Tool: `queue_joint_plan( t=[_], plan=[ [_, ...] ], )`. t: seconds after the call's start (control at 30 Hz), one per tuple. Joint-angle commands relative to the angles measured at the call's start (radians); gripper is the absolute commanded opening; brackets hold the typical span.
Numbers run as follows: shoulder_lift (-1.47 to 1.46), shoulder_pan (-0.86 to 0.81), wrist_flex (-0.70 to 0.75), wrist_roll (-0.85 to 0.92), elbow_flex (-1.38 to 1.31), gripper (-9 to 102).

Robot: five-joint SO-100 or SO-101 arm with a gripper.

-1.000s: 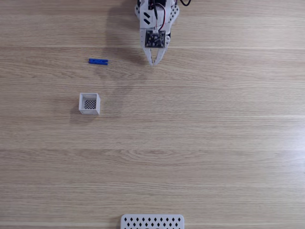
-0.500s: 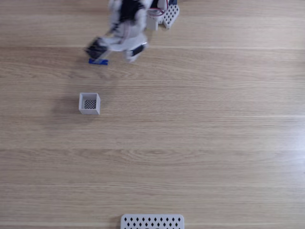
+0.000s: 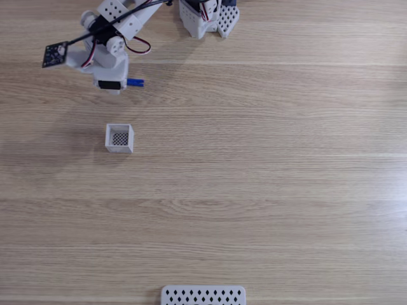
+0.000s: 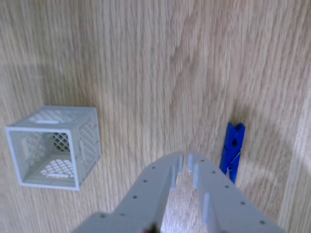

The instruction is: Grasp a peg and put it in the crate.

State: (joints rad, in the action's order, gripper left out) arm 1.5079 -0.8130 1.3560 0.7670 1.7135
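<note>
The blue peg (image 3: 135,82) lies flat on the wooden table, its left end hidden under my arm in the fixed view. In the other view the peg (image 4: 232,151) lies just right of my gripper (image 4: 185,164), apart from it. The white fingers sit nearly together with nothing between them. My gripper (image 3: 114,88) hangs over the table beside the peg. The white crate (image 3: 119,138) stands a little below the peg in the fixed view. The crate (image 4: 53,145) is left of the fingers in the other view, open top and mesh bottom showing.
The arm's base (image 3: 206,16) stands at the top edge of the fixed view. A flat white panel with diamond holes (image 3: 203,295) lies at the bottom edge. Bare wooden table spreads to the right and middle.
The arm has swung from the top centre to the left and now sits over the peg's left end. Peg and crate have not moved.
</note>
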Motion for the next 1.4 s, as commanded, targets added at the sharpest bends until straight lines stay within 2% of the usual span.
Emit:
queue_joint_plan(
  t=[0.0,0.2,0.4,1.2,1.37],
  plan=[
    [0.028,-0.038,0.025,-0.025,-0.083,1],
    [0.164,-0.066,0.015,-0.009,0.12,10],
    [0.261,-0.031,-0.046,-0.008,0.255,11],
    [0.144,-0.077,-0.06,-0.003,0.276,12],
    [0.118,-0.077,-0.06,-0.003,0.276,17]
  ],
)
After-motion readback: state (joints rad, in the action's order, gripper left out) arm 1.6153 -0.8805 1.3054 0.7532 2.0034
